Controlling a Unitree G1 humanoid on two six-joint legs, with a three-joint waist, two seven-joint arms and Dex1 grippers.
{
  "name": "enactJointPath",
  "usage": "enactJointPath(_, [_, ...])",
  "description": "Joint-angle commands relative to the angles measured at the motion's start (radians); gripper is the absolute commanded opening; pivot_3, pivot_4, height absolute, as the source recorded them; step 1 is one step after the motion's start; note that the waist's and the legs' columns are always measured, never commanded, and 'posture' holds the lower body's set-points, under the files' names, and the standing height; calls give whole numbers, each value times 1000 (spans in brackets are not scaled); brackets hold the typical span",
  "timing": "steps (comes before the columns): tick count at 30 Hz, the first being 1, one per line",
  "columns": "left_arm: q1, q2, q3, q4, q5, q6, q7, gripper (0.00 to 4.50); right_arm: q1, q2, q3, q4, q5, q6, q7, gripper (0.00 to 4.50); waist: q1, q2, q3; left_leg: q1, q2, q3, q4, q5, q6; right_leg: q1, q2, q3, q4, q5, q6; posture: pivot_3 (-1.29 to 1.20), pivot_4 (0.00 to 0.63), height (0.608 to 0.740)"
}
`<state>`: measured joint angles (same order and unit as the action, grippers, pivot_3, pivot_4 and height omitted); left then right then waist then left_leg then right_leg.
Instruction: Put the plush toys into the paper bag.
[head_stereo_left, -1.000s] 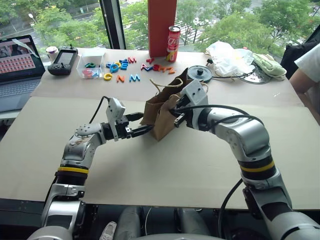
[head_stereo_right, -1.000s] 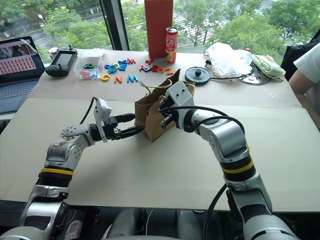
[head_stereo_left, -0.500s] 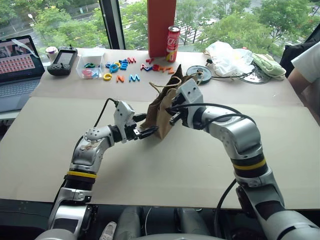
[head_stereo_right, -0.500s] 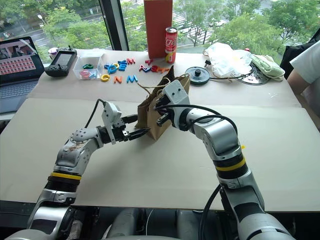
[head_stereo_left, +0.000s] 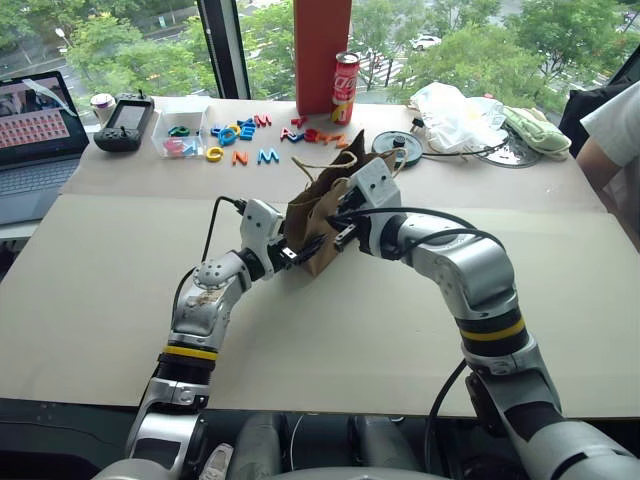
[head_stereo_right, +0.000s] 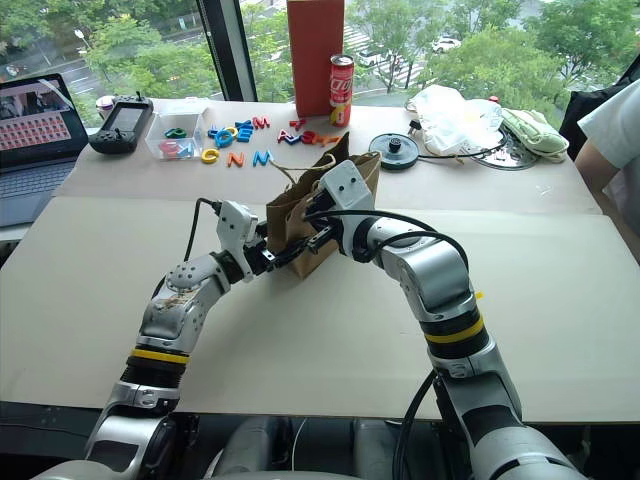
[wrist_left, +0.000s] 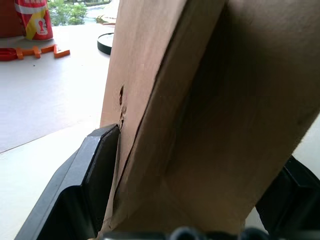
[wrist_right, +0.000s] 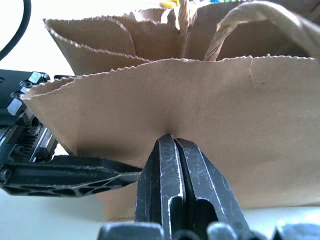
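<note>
Bag steadied between both arms at the middle of the surface (head_stereo_left: 120, 290)

Paper bag (head_stereo_left: 318, 222) upright; left end effector (head_stereo_left: 292, 252) spread around its 9 o'clock edge, right end effector (wrist_right: 172, 150) pressed together against its wall; an uneven squeeze could crumple or topple it.

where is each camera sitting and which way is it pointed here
Left eye and right eye views: on the head, looking forward and down over the table; both arms show, meeting at the paper bag.
Left wrist view: on the left wrist, looking along the left gripper, its open fingers either side of the bag.
Right wrist view: on the right wrist, looking along the right gripper, shut against the bag's wall; the left gripper shows too.
All views share the bag.
</note>
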<state>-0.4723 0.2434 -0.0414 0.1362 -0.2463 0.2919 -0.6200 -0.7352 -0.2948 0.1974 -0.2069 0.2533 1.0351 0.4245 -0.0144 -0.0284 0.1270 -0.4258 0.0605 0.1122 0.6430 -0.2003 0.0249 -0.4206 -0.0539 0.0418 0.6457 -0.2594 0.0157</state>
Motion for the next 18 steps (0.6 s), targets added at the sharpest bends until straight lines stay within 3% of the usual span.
enactJointPath(1, [-31, -26, 10, 12, -5, -41, 15, 3820, -25, 2, -8, -21, -6, -13, -7, 15, 0, 0, 0, 0, 0, 0, 0, 0, 0, 0, 0, 0, 0, 0, 0, 0, 150, 740])
enactJointPath(4, [-34, -36, 2, 28, 5, -59, 10, 3820, -25, 6, -8, -20, -7, -14, -8, 15, 0, 0, 0, 0, 0, 0, 0, 0, 0, 0, 0, 0, 0, 0, 0, 0, 150, 740])
enactJointPath(9, [-37, -53, -2, 31, 1, -71, 4, 2378, -23, 10, -4, -24, -7, -12, -10, 0, 0, 0, 0, 0, 0, 0, 0, 0, 0, 0, 0, 0, 0, 0, 0, 0, 150, 740])
enactJointPath(15, [-40, -53, -5, 36, 5, -73, -6, 73, -19, 8, -3, -29, -6, -8, -12, 0, 0, 0, 0, 0, 0, 0, 0, 0, 0, 0, 0, 0, 0, 0, 0, 0, 150, 740])
enactJointPath(18, [-41, -51, -4, 42, 11, -79, -5, 28, -18, 6, -3, -31, -6, -6, -12, 0, 0, 0, 0, 0, 0, 0, 0, 0, 0, 0, 0, 0, 0, 0, 0, 0, 150, 740])
